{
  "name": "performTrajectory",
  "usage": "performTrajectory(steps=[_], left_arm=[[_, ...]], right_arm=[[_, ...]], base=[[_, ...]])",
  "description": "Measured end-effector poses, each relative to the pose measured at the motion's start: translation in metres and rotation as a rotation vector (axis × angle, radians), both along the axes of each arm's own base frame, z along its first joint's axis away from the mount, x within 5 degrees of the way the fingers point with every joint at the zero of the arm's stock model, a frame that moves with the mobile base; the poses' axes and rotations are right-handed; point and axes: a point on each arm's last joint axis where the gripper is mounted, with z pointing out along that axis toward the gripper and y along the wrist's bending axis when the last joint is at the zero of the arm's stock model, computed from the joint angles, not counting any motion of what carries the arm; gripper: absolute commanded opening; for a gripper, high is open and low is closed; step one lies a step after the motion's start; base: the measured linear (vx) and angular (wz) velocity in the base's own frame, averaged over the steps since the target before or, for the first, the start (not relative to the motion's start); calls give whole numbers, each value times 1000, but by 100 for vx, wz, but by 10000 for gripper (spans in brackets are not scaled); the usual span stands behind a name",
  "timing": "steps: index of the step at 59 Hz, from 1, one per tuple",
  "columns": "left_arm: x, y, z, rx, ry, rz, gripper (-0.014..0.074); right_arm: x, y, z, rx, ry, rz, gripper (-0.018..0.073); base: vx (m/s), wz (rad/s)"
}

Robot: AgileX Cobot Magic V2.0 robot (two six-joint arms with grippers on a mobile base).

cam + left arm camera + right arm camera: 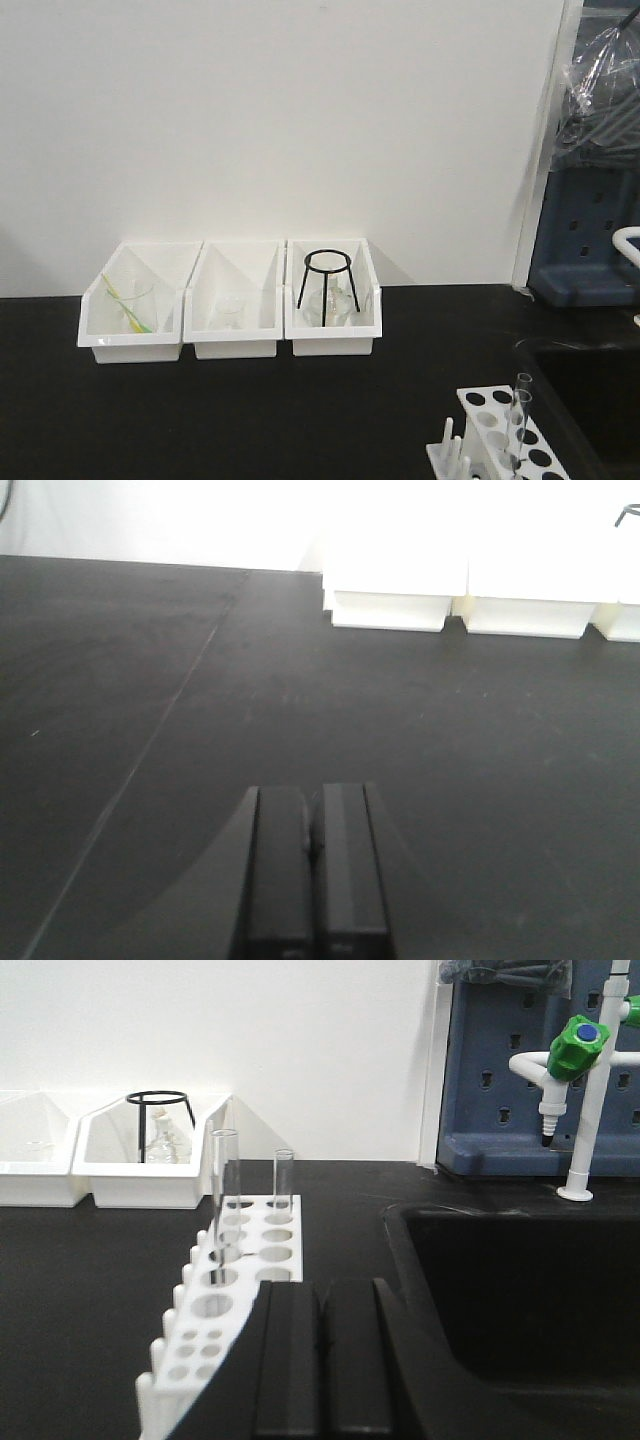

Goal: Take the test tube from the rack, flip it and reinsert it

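A: Test tube (225, 1195), what's it like?
B: Slim clear glass, upright in the white plastic rack (232, 1295) of round holes, near right on the matte black worktop (150, 680), beside a dark sink (520, 1290). White wall (300, 120) behind.
A: Jaws?
B: Left gripper (314, 875), right gripper (320, 1360): both pressed together.

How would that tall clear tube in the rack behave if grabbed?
The tall tube looks thin, clear and smooth: probably fragile and slippery. Round, so it would likely roll if laid down. The small plastic rack might shift too.
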Motion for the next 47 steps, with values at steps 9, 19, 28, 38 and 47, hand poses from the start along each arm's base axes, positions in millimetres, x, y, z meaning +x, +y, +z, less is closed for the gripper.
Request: performTrajectory(steps=[9,19,28,38,47], left_arm=[[0,0,0,0,0,0,-6],[0,0,0,0,0,0,-6],[0,0,0,0,0,0,-6],[0,0,0,0,0,0,-6],[0,0,0,0,0,0,-6]], right_arm=[[0,0,0,0,0,0,-9],[0,0,0,0,-1,0,-9],[0,0,0,0,-1,0,-9],[0,0,2,1,-21,4,-9],[-2,2,24,30,-172,27,-9]], base=[[15,-6],[8,-1],[4,-2],[1,-1],[0,0]])
